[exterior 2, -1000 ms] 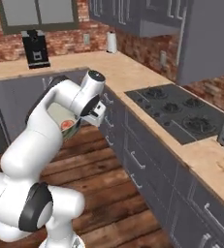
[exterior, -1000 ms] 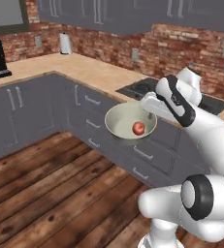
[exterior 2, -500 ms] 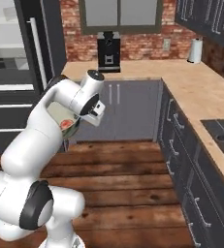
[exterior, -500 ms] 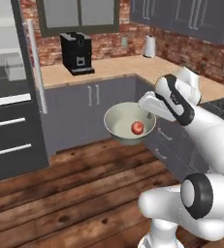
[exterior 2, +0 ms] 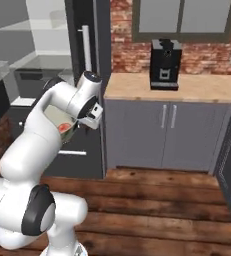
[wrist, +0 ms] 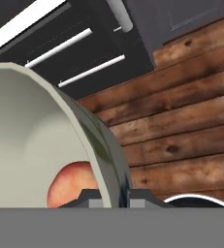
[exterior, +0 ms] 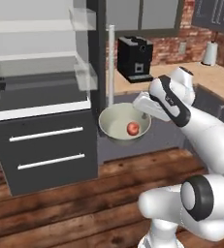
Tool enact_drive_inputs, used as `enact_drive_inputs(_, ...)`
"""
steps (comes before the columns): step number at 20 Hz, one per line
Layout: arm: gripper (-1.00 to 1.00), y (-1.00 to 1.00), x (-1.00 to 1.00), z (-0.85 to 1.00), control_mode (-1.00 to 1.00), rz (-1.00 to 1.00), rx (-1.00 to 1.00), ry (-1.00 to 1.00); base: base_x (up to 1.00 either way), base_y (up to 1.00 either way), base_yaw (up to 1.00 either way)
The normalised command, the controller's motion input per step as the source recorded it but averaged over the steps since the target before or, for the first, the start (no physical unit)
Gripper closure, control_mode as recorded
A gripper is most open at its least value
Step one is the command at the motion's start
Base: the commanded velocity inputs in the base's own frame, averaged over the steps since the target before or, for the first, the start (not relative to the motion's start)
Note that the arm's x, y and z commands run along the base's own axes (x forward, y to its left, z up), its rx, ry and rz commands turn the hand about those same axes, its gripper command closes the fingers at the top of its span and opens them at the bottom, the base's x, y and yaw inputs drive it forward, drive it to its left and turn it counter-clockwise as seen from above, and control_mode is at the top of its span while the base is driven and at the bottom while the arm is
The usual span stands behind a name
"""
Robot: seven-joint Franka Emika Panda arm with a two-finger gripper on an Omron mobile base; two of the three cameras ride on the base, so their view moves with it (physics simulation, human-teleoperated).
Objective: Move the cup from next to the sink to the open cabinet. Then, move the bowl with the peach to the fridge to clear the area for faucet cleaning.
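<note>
Knotty wood-plank floor [exterior: 84,193], end effector [wrist: 109,196] clamped on smooth round bowl [exterior: 113,127] rim, red-orange peach [exterior: 133,128] inside, translucent-shelved fridge [exterior: 40,97] beside

You are in a home kitchen. At far left the fridge [exterior: 45,101] stands open, with pale translucent shelves above two dark drawers with silver bar handles. To its right grey base cabinets [exterior 2: 167,132] carry a pale wood-grain counter [exterior 2: 187,86] with a black coffee machine [exterior 2: 165,64] on it, against a red brick wall [exterior 2: 122,35]. The floor [exterior: 84,203] is dark wood planks.
</note>
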Motion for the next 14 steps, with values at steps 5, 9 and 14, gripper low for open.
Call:
enact_drive_inputs(5, 1.00, 0.00, 0.00, 0.00, 1.00, 0.00, 0.00, 0.00, 0.70, 1.00, 0.19)
enact_drive_inputs(9, 1.00, 0.00, 0.00, 0.00, 1.00, 0.00, 0.00, 0.00, 0.67, 1.00, 0.10)
enact_drive_inputs(14, 1.00, 0.00, 0.00, 0.00, 1.00, 0.00, 0.00, 0.00, 0.70, 0.79, -0.01)
